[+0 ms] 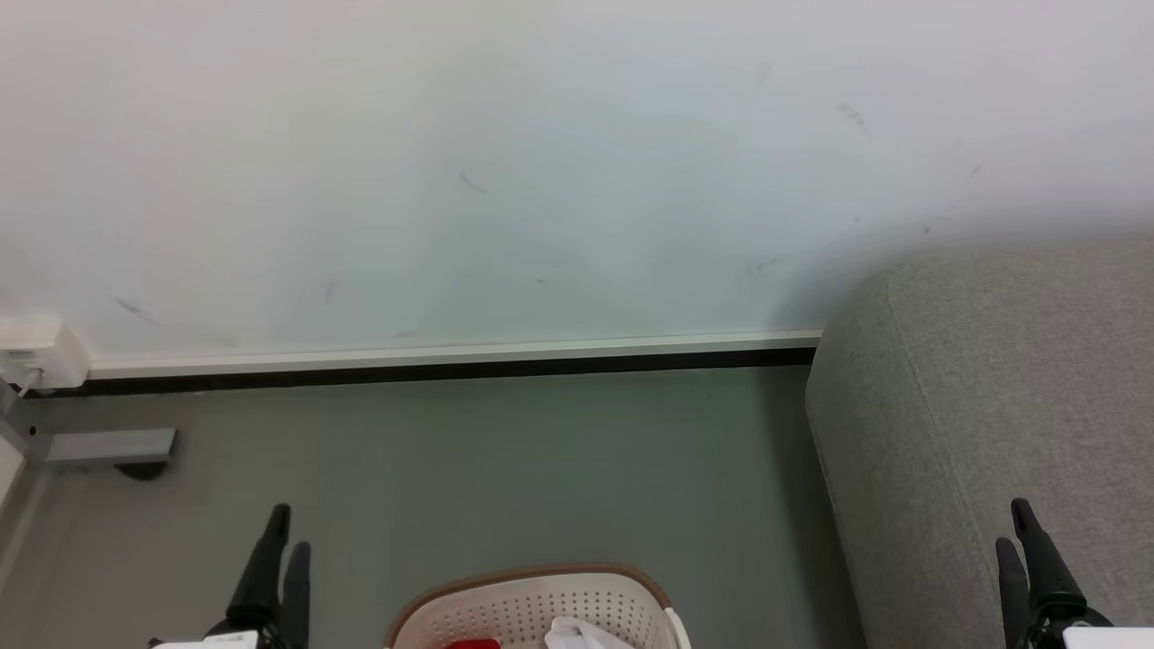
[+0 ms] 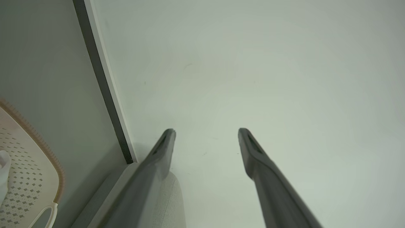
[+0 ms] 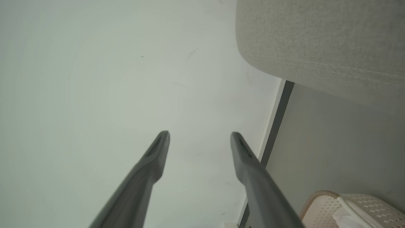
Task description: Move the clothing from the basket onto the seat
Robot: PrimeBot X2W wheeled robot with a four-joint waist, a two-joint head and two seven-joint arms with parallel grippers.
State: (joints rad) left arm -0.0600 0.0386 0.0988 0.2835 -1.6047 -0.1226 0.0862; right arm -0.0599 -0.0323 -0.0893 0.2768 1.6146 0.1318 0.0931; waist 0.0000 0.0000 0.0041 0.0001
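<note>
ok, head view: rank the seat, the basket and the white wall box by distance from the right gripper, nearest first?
1. seat: at the right, directly behind the right gripper in this view.
2. basket: bottom centre, on the floor off to the gripper's left.
3. white wall box: far left edge, low on the wall.

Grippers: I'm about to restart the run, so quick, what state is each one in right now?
Left gripper: open, holding nothing.
Right gripper: open, holding nothing.
</note>
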